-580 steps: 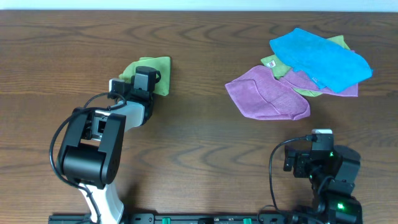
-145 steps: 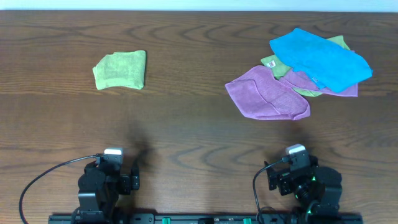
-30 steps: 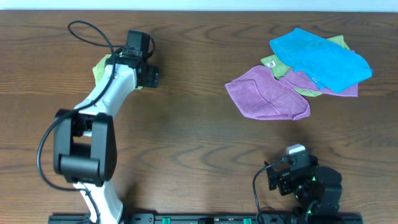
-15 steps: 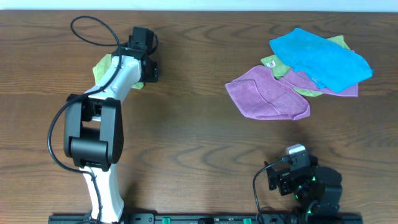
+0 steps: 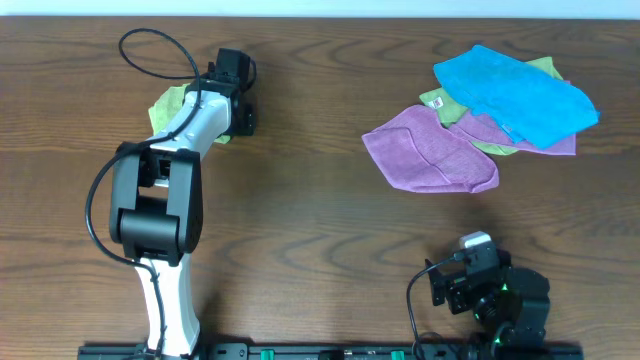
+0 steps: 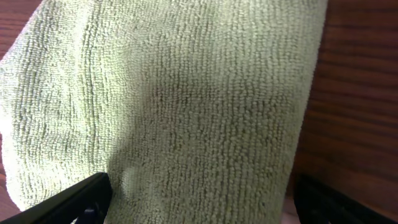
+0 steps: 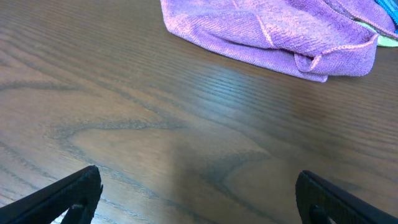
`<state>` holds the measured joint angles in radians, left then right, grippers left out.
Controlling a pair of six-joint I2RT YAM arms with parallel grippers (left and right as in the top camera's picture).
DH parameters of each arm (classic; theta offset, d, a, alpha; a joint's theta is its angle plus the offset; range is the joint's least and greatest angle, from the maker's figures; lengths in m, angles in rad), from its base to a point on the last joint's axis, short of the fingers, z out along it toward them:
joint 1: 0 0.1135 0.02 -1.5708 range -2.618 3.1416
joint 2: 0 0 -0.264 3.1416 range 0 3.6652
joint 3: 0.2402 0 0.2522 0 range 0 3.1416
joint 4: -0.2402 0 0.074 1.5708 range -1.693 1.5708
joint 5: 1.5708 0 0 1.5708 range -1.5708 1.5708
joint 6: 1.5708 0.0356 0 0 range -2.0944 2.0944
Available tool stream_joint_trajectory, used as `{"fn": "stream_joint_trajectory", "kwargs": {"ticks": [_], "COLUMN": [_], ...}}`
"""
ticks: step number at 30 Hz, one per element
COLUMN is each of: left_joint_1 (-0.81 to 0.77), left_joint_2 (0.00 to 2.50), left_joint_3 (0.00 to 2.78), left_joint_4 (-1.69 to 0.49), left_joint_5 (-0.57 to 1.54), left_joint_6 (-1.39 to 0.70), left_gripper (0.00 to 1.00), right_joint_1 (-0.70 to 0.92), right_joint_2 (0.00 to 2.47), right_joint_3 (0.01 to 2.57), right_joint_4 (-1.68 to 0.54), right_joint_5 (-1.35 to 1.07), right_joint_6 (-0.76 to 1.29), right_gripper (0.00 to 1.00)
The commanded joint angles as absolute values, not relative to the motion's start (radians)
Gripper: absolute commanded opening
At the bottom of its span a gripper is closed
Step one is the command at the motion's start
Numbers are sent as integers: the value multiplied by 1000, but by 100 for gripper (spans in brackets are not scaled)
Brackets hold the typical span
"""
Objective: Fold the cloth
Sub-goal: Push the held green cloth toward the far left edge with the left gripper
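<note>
Left gripper [image 6: 206,198] newly over cloth [image 6: 186,93], spread

a dark brown wood-grain table [image 5: 330,230] fills the overhead view, a pale strip [image 5: 320,7] runs along its far edge, and soft light glints off the grain

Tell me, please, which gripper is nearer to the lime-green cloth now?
Left. The left gripper hangs directly over the cloth, jaws open above it; the right gripper sits parked at the near right, well away from it.
</note>
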<state>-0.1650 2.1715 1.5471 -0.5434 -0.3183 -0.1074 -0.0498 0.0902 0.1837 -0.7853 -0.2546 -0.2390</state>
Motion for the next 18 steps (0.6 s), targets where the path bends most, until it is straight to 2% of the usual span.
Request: {"fn": "stream_joint_trajectory", "kwargs": {"ticks": [1, 14, 16, 18], "left_joint_1": [-163, -163, -164, -164], "left_joint_2": [2188, 2220, 2220, 2220], "left_joint_3": [1565, 1565, 1565, 1565], "left_joint_4": [-540, -514, -513, -520], "left_joint_5": [-347, -340, -339, -340], "left_joint_6": [-117, -120, -120, -120], "left_gripper": [95, 95, 100, 80], "right_joint_1": [-43, -43, -43, -43], "right_joint_2": [83, 83, 83, 83], "right_joint_3": [176, 176, 176, 176], "right_joint_4": [-786, -786, -786, -786], "right_joint_5": [-262, -262, -262, -262], "right_joint_6": [-248, -248, -248, -248], "right_gripper": [99, 99, 99, 99]}}
